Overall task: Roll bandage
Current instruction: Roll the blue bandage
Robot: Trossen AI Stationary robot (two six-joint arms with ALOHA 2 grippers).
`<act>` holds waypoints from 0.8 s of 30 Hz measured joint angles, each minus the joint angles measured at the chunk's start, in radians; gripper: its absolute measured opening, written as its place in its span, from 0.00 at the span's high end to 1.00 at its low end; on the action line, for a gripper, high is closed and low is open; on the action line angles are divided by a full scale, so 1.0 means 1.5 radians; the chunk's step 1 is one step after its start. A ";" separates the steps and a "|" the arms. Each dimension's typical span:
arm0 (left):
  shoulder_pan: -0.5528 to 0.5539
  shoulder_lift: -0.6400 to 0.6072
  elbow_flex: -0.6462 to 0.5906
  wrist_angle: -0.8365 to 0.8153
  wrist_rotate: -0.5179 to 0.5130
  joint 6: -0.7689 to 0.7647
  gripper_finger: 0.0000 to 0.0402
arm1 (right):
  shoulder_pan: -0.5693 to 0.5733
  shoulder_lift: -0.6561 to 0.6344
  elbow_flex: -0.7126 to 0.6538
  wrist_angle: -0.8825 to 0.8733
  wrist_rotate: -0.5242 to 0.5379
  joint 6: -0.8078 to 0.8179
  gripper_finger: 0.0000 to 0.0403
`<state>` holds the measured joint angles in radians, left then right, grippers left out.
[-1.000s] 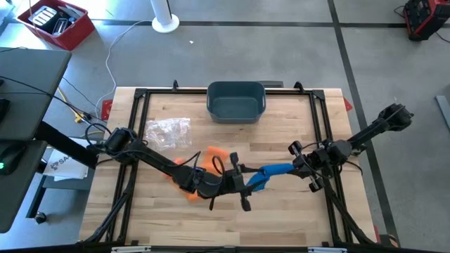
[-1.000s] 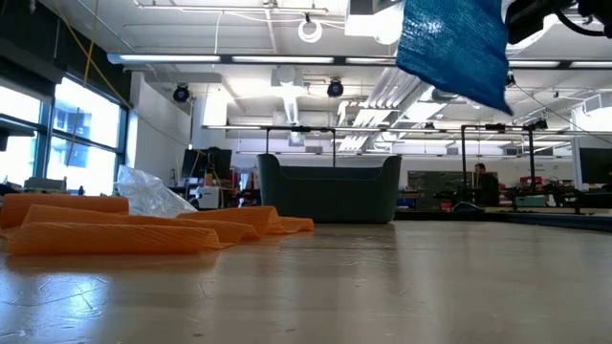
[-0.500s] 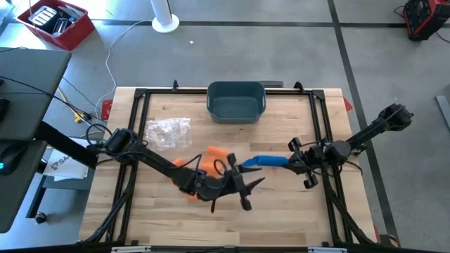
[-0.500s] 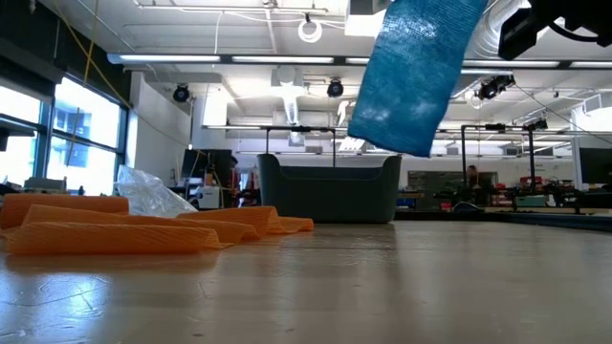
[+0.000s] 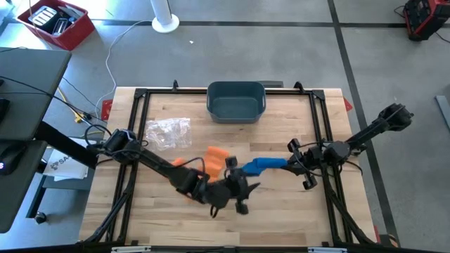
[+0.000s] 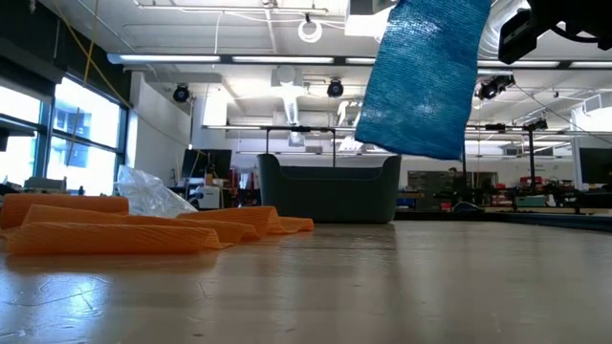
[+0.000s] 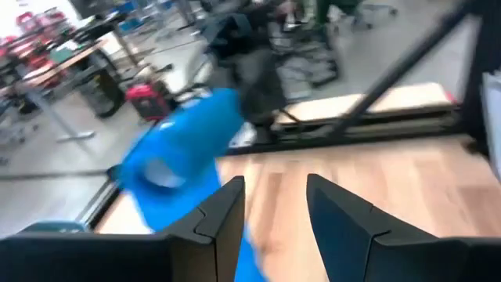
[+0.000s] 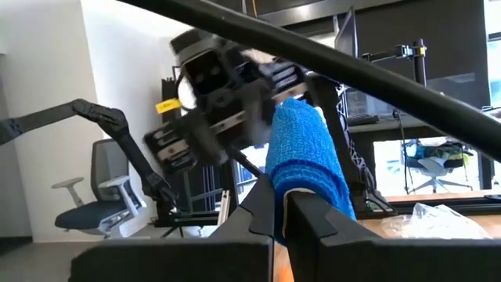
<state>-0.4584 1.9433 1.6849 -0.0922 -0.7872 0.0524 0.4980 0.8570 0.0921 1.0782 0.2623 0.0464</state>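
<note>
Holding the blue bandage up off the table between my two hands, I see that its loose end has swung in half a second: in the low view it hung slanted, now it hangs nearly straight. My left hand has drawn back a little from the strip, its fingers apart with nothing between them, the bandage just ahead of them. My right hand stays clamped shut on the rolled end. I judge the rolling only partly done: one end is wound, a length hangs free, and my left hand must catch that tail again.

On the table, left to right, lie a crumpled clear bag, an orange bandage in loose folds, and a grey bin at the far edge. Beyond is a bright workshop with ceiling lights.
</note>
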 joint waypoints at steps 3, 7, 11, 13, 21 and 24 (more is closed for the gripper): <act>0.012 -0.001 0.000 0.001 -0.003 0.000 0.67 | 0.000 0.000 0.000 -0.001 0.001 0.002 1.00; 0.007 -0.002 0.000 -0.020 -0.001 0.005 0.67 | 0.000 0.000 0.000 -0.003 -0.001 0.002 1.00; -0.003 -0.017 0.000 -0.079 -0.011 -0.015 0.67 | 0.000 0.000 0.000 -0.014 0.000 0.002 1.00; -0.004 -0.021 0.000 -0.079 -0.028 -0.020 0.67 | 0.000 0.000 0.000 -0.019 0.000 0.004 1.00; 0.030 -0.024 -0.001 -0.056 0.009 -0.004 0.67 | 0.000 0.000 0.000 -0.019 0.000 0.004 1.00; 0.042 -0.022 -0.001 -0.055 0.050 -0.015 0.67 | 0.000 0.000 0.000 -0.019 0.000 0.001 1.00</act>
<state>-0.3957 1.9102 1.6833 -0.1742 -0.7117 0.0295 0.4980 0.8566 0.0917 1.0504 0.2619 0.0479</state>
